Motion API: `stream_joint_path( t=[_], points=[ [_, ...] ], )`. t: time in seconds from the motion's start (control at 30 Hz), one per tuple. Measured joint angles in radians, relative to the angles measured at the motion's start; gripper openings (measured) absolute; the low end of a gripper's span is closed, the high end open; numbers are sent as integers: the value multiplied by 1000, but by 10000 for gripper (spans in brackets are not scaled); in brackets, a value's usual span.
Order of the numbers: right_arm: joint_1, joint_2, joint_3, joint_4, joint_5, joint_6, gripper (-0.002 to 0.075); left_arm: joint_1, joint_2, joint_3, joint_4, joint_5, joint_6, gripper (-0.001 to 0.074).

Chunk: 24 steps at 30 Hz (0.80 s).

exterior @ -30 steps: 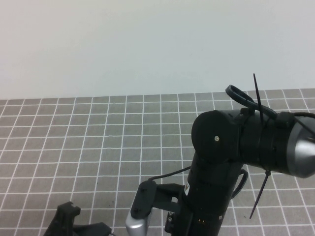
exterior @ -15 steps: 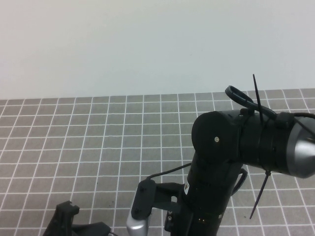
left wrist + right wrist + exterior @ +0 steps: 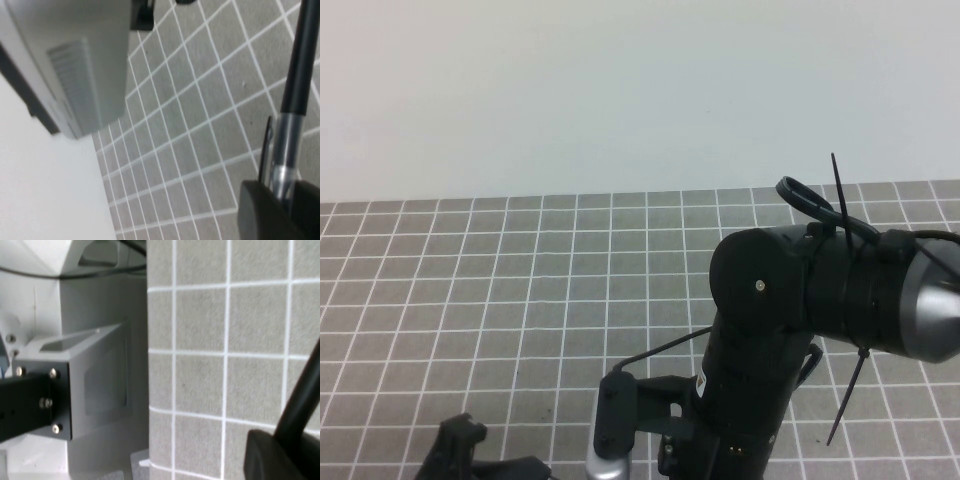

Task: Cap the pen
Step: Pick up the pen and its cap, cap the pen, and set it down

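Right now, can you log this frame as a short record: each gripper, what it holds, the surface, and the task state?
left gripper: above the mat, near side, left of the right arm; shut on the pen
pen: black barrel, silver section with a clip next to the grip
right gripper: above the mat; a black slender piece runs out from it, grip unclear
surface: grey gridded mat
right arm: fills the near right of the high view
task state: capping cannot be confirmed
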Motion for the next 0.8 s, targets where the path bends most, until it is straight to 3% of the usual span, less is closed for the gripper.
stream_joint_path(
  t=[0.2, 0.8],
  points=[
    [0, 0, 0, 4, 0, 0, -3, -51, -1, 0, 0, 0, 0, 70],
    [0, 0, 0, 3, 57, 34, -3, -54, -2, 0, -2, 41, -12, 71]
  ],
)
